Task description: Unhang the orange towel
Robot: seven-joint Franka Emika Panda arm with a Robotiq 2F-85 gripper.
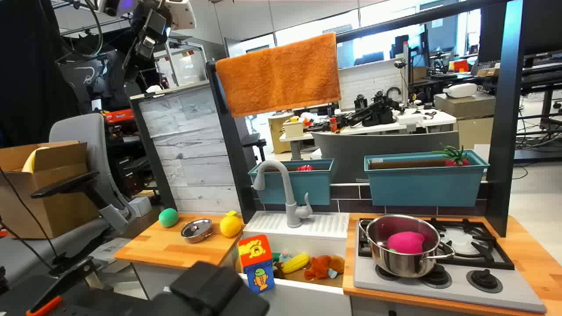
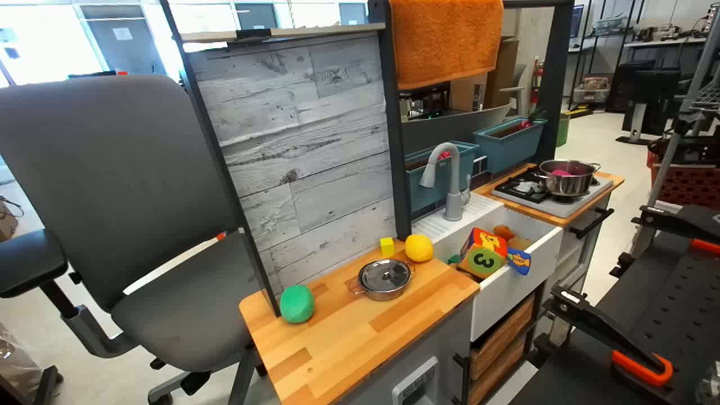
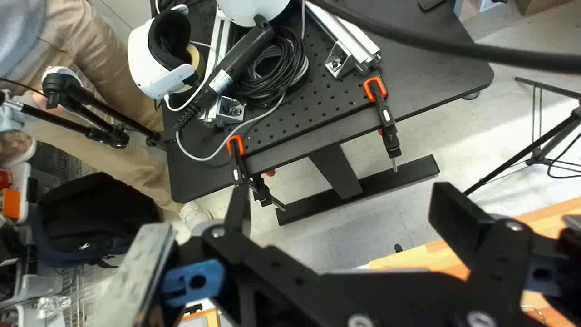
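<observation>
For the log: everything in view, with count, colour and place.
Towel: 1, orange, hung over the dark bar
Sink: 1, white, below the towel
Sink toys: several, mixed colours, in the sink
Tap: 1, grey, at the sink's back
Stove: 1, grey, beside the sink
Pot: 1, silver, on the stove
Pot toy: 1, pink, inside it
Planters: 2, teal, behind sink and stove
Lidded pan: 1, silver, on the wooden counter
Fruit: 1, yellow, same counter
Cube: 1, yellow, same counter
Round toy: 1, green, same counter
Chair: 1, grey, beside that counter
Headset: 1, white, on the black table
Background: uncounted clutter
Person: 1, beige trousers, wrist view
Robot arm: 1, white, partly in an exterior view
Gripper: 1, black, open, wrist view
</observation>
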